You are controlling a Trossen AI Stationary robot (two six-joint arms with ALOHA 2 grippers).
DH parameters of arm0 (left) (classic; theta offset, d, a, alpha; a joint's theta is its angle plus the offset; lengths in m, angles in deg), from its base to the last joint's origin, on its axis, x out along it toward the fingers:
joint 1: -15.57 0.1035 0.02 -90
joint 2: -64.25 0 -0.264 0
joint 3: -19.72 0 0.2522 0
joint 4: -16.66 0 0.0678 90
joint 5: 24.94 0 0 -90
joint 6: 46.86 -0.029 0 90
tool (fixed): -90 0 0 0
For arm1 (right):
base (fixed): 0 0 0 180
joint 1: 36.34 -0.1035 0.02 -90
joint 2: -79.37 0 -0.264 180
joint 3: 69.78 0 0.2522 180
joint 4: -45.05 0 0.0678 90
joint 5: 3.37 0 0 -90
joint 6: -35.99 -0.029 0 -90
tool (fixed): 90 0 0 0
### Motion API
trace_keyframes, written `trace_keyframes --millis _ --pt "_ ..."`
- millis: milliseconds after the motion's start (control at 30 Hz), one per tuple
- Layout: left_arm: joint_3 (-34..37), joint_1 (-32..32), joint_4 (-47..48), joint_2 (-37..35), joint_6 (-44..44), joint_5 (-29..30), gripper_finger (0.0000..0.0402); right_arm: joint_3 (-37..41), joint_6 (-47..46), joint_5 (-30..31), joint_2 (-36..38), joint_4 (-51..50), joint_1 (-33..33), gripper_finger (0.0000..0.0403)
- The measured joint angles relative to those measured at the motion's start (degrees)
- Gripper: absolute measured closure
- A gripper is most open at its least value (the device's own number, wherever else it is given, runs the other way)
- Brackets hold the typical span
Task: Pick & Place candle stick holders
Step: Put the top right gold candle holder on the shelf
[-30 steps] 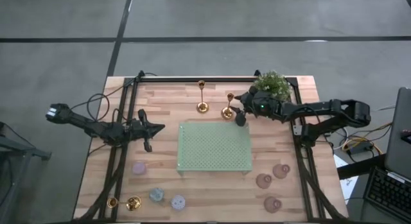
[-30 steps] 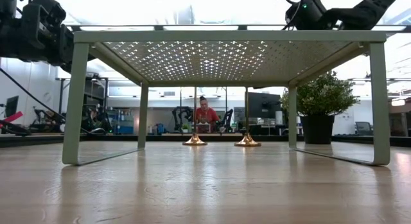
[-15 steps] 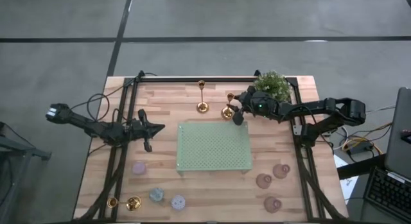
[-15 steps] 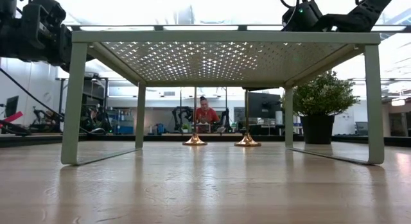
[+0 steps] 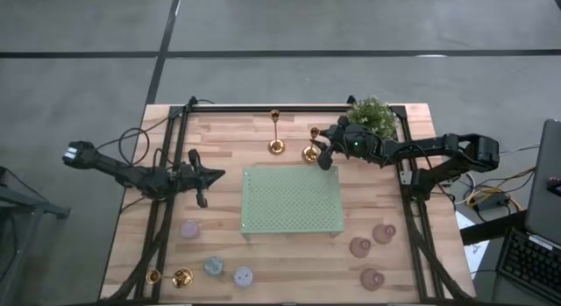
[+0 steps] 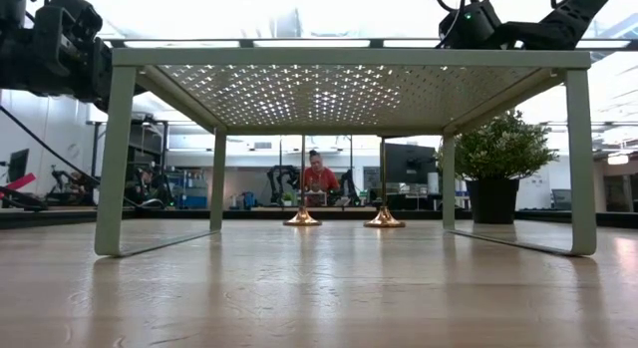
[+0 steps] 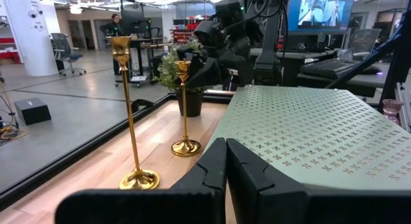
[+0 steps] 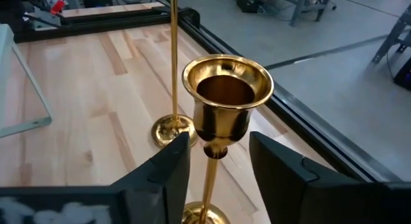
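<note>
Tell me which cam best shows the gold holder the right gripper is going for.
Right wrist view: the gold holder fills the frame, its cup between the open right gripper fingers. High view shows it small, beside the gripper. Low view shows only its base and stem. Left wrist view shows it whole, farther off.

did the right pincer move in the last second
Yes. In the high view the right pincer drew away from the green rack, toward the table's far edge, closing around the nearer gold holder.

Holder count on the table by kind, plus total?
Tall gold holders: 3 — all upright.
Squat brownish-pink holders: 3.
Squat pastel holders: 3.
Total: 9
</note>
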Motion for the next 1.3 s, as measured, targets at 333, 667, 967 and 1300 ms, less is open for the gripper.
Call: trace_keyframes --millis 333,667,967,1300 --pt "0.0 0.0 0.0 0.0 0.0 0.0 0.0389 0.0 0.6 0.0 0.0 1.3 0.0 0.0324" --pt "0.0 0.0 0.0 0.0 0.0 0.0 0.0389 0.0 1.7 0.0 0.0 1.6 -0.1 0.0378" --pt "0.0 0.0 0.0 0.0 0.0 0.0 0.0389 0.0 1.7 0.0 0.5 1.4 0.0 0.0386" --pt "0.0 0.0 0.0 0.0 0.0 0.0 0.0389 0.0 -0.4 -0.2 0.4 0.8 0.0 0.0351"
